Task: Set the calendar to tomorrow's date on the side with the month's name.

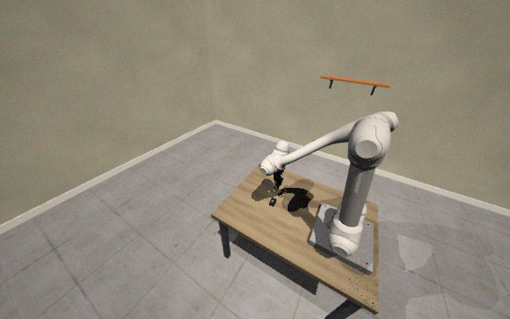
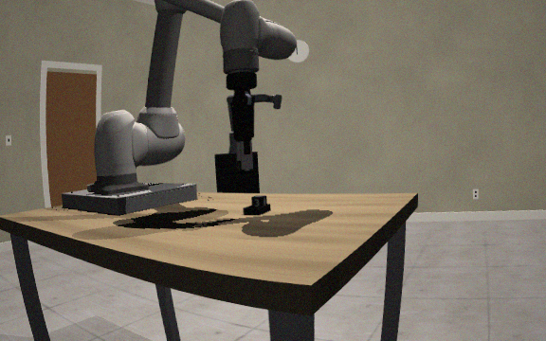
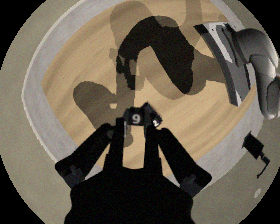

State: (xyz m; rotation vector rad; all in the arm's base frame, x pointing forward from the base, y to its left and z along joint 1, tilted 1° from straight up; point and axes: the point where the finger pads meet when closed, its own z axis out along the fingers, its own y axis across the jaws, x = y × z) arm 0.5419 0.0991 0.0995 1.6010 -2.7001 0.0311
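Note:
My gripper (image 1: 277, 185) (image 2: 244, 163) (image 3: 136, 115) is shut on a small dark calendar cube (image 3: 135, 119) whose face toward the wrist camera shows a 9. It hangs above the table, a short way up. The dark calendar tray (image 2: 250, 211) lies flat on the table below and a little to the side of the gripper. A second cube (image 2: 259, 202) stands in it with a 3 facing the exterior camera. I see the tray only partly in the wrist view.
The wooden table (image 1: 255, 217) (image 2: 301, 256) carries the arm's grey base plate (image 1: 363, 248) (image 2: 131, 196). A dark upright block (image 2: 227, 175) shows behind the gripper in the exterior view. Dark shadows of the arm lie on the table top.

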